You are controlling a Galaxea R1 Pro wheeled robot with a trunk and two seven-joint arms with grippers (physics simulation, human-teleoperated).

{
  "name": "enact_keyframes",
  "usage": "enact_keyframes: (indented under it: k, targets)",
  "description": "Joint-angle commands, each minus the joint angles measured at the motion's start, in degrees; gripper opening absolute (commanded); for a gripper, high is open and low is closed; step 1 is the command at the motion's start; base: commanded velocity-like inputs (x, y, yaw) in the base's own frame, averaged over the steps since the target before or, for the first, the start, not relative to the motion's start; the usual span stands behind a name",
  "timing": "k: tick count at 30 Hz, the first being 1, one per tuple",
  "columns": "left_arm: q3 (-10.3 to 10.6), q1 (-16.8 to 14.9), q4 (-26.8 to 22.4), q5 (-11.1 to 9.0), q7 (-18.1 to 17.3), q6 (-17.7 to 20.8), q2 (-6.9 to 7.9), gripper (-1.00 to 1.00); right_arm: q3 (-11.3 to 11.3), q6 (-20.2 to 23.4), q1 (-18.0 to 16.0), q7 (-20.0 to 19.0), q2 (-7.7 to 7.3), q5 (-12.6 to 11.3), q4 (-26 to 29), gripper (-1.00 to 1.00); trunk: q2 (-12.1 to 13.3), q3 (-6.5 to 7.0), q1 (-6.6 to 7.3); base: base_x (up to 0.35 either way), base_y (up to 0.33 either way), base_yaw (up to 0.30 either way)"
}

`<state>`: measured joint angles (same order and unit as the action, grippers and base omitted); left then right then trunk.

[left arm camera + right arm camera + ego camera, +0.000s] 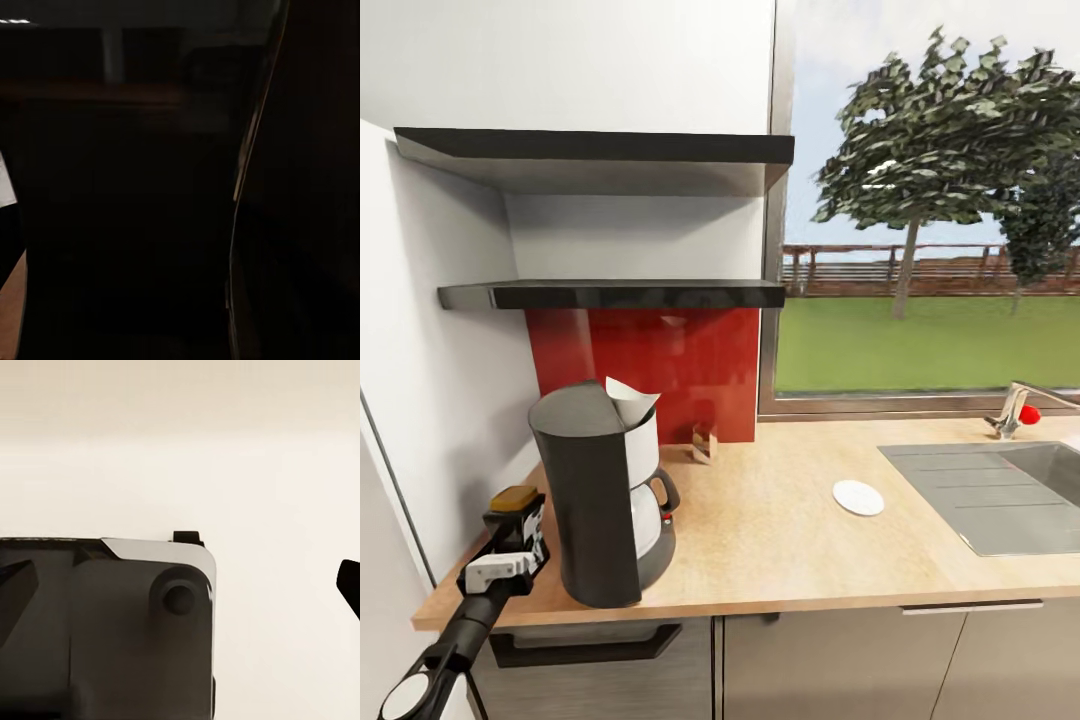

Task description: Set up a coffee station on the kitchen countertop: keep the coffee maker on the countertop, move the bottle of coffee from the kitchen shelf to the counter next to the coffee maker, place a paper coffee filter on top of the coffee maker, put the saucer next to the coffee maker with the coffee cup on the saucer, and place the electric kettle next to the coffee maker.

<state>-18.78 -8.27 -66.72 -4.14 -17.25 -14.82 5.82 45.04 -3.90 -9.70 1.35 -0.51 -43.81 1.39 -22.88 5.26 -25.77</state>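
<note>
The left tool [510,545] sits low at the desk's near left corner, just beside the coffee maker [600,490]; an orange-brown lidded thing shows at its tip, perhaps the bottle of coffee, but I cannot tell whether the fingers grip it, and the left wrist view is too dark to help. The right tool's spread cannot be judged either. The paper coffee filter [630,398] already sits atop the coffee maker, and the saucer [858,497] lies well apart on the desk [790,540]. The kitchen shelf [610,293] shows nothing on it. Likely step: setting the bottle beside the machine, then bringing the saucer nearer.
</note>
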Motion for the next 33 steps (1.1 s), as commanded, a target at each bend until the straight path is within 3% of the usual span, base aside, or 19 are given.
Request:
enact_keyframes:
  k: [1, 13, 15, 23, 33]
  targets:
    - [-0.15, -0.05, 0.68, -0.43, -0.33, -0.30, -0.01, -1.00, 0.48, -0.06, 0.02, 0.14, -0.02, -0.48, 0.07, 1.00, -0.04, -0.02, -0.02, 0.000, 0.000, 0.000]
    - [-0.34, -0.29, 6.02, -0.19, 2.27, -5.30, 0.31, -1.00, 0.57, -0.04, 0.04, 0.15, 0.06, -0.30, 0.11, 1.00, -0.04, -0.02, -0.02, 0.000, 0.000, 0.000]
    - [-0.10, -0.15, 6.55, -0.53, 2.13, -5.93, 0.14, -1.00, 0.87, 0.03, 0.38, 0.28, 0.72, -0.15, 0.14, 1.00, -0.04, -0.02, -0.02, 0.000, 0.000, 0.000]
    - [-0.09, -0.46, 5.83, -0.47, 2.21, -7.16, 0.01, -1.00, 0.92, 0.03, 0.30, 0.21, 0.60, -0.21, 0.11, 1.00, -0.04, -0.02, -0.02, 0.022, 0.000, 0.000]
    - [0.09, -0.59, 5.87, -0.03, 4.18, -7.31, -0.01, -1.00, 0.92, 0.03, 0.30, 0.24, 0.34, -0.15, 0.11, 1.00, -0.04, -0.02, -0.02, 0.228, 0.000, 0.000]
